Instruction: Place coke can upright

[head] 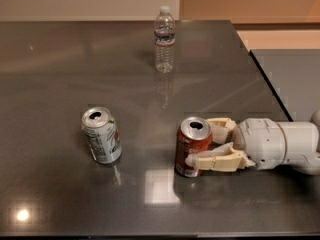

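The coke can (191,149), red with a silver top, stands upright on the dark table (60,69), right of centre and near the front. My gripper (199,143) reaches in from the right at table height. Its two cream fingers (216,160) sit on either side of the can, one in front and one behind, opening wide. The white wrist (265,144) lies just right of the can.
A silver-and-green soda can (101,135) stands upright to the left of the coke can. A clear water bottle (164,39) stands at the back centre. The table's right edge (265,74) runs diagonally close behind the arm.
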Controlling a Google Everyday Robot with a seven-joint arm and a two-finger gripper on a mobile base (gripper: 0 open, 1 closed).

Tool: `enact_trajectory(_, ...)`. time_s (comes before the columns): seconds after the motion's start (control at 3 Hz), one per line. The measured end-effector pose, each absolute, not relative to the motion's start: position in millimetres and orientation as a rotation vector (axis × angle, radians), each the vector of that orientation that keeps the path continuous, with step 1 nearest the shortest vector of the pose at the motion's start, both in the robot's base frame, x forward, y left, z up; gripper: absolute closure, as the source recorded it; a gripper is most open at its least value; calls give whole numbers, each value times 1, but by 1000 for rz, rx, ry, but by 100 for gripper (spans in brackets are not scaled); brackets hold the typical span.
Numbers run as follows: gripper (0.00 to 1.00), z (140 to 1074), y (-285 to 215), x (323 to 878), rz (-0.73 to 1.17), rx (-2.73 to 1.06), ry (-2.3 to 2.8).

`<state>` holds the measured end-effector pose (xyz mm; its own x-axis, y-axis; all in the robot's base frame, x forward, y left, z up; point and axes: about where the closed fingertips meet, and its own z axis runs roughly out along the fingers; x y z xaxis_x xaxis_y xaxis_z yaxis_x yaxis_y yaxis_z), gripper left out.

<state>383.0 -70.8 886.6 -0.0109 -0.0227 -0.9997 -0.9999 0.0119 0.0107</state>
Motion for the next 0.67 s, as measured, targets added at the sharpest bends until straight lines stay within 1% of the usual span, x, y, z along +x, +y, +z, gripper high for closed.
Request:
enact_trajectory(0.33, 0, 888, -69, 383, 1198, -1217, 1237)
enact_trajectory(0.67, 0, 888, -69, 383, 1198, -1217, 1237)
